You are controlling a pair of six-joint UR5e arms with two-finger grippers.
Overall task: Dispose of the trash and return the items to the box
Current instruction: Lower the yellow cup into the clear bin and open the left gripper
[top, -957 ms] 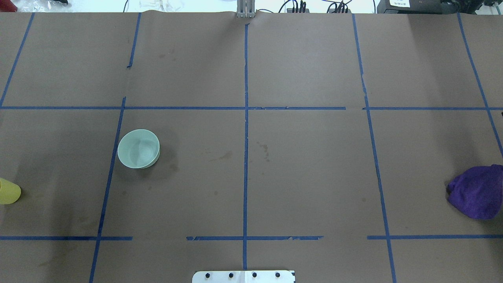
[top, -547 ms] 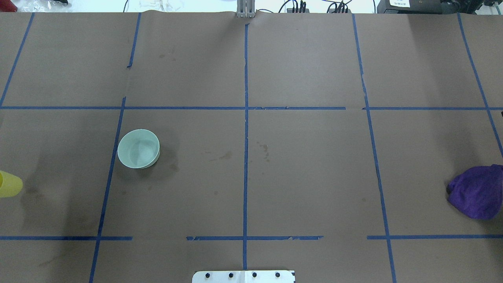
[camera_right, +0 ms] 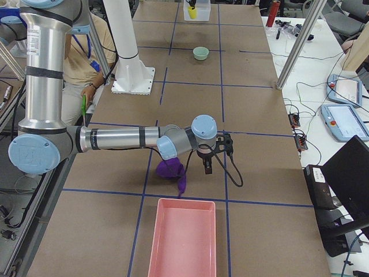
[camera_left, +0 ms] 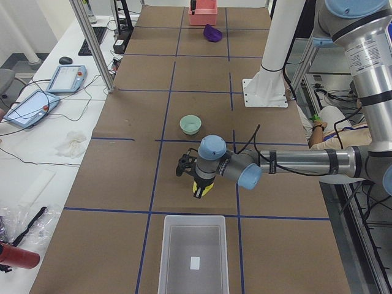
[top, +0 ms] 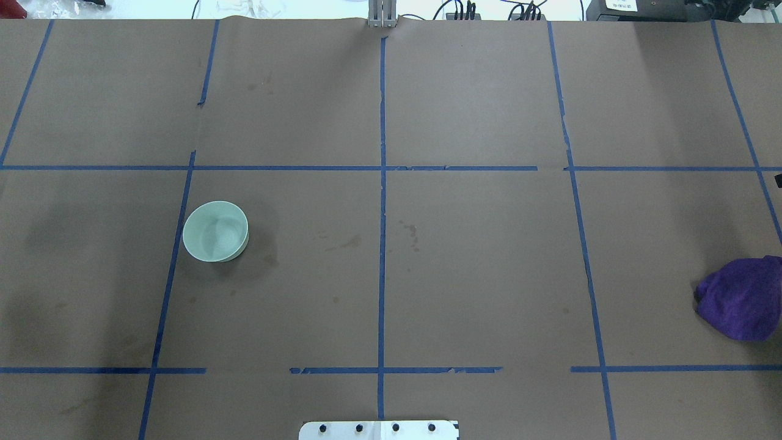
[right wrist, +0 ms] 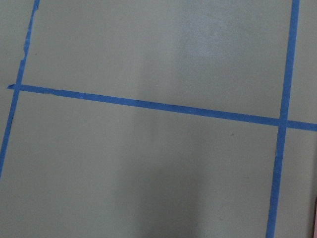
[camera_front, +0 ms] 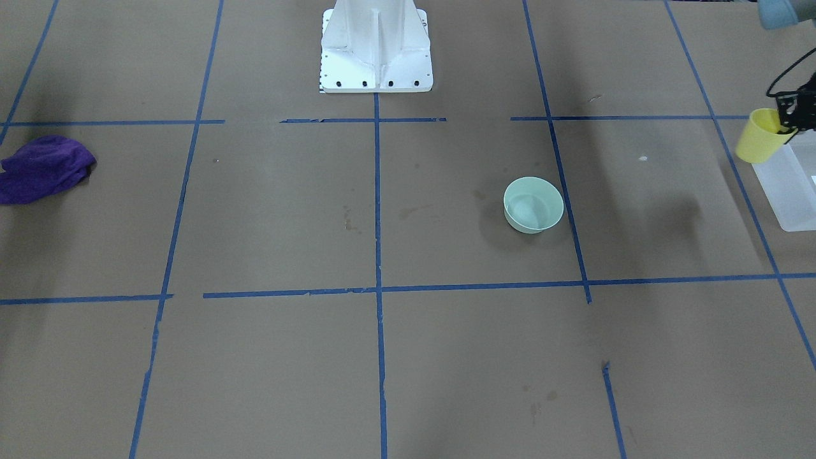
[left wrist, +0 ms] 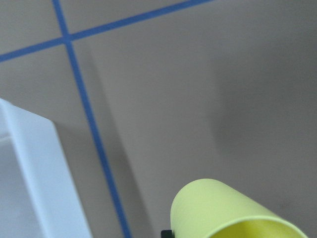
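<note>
exterior front-facing, yellow cup (camera_front: pixel 755 141) in left gripper (camera_front: pixel 785 129)

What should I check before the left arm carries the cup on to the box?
1. Left gripper holds cup: ok.
2. Cup above box: not ok, it is short of the box.
3. Box has room: ok.
4. Bowl out of the path: ok, it stands far apart.
5. Right gripper open or shut: cannot tell.
</note>
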